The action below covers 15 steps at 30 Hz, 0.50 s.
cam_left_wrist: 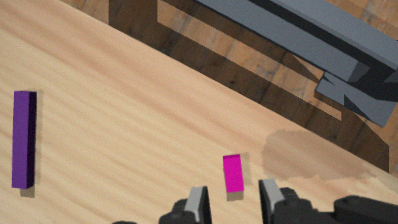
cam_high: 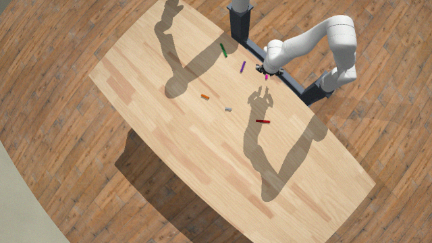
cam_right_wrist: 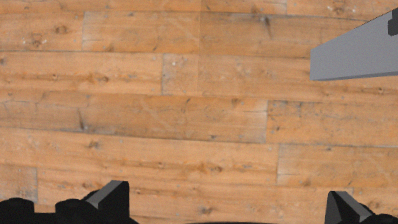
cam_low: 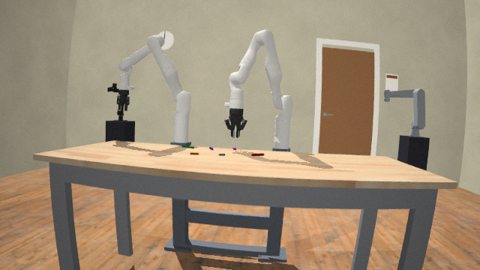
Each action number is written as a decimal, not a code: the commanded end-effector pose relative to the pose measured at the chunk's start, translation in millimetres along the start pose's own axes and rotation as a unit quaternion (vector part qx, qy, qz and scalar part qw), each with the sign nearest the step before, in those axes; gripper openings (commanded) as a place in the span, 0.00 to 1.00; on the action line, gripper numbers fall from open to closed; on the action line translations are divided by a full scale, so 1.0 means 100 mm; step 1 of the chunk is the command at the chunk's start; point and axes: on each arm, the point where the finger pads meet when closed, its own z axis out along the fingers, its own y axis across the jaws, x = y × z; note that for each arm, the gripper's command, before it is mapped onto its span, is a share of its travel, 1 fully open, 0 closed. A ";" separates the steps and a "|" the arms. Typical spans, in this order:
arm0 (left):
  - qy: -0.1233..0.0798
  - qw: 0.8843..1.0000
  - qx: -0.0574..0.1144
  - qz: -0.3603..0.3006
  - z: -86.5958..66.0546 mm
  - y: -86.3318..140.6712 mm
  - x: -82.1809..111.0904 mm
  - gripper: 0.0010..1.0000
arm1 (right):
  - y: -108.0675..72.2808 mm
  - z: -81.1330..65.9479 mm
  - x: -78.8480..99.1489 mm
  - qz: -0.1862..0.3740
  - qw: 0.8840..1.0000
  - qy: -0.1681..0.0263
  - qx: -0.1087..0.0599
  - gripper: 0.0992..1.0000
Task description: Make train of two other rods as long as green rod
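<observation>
Magenta rod (cam_high: 266, 77) (cam_low: 235, 148) (cam_left_wrist: 233, 173) lay on the counter's (cam_high: 189, 148) (cam_low: 300, 174) (cam_left_wrist: 110, 145) far side, below your left gripper (cam_high: 269, 70) (cam_low: 235, 136) (cam_left_wrist: 235, 204), partly open and empty; your right gripper (cam_low: 120, 117) (cam_right_wrist: 228, 187) was wide open, empty. You needed to centre the narrowed fingers before lowering straight.

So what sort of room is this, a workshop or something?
Possibly a robotics lab or test room, I'd guess: two white arms are mounted beside a long wooden table, a smaller grey arm stands off to the side, and the plain walls have an ordinary brown door.
</observation>
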 end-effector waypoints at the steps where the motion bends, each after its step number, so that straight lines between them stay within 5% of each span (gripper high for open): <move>1: 0.000 1.000 0.001 0.000 0.02 0.00 0.00 0.32 | 0.00 -0.01 0.00 0.000 1.000 -0.001 0.000 1.00; 15: 0.000 1.000 0.001 0.000 0.20 0.00 0.00 0.32 | 0.00 -0.01 0.00 0.000 1.000 -0.001 0.000 1.00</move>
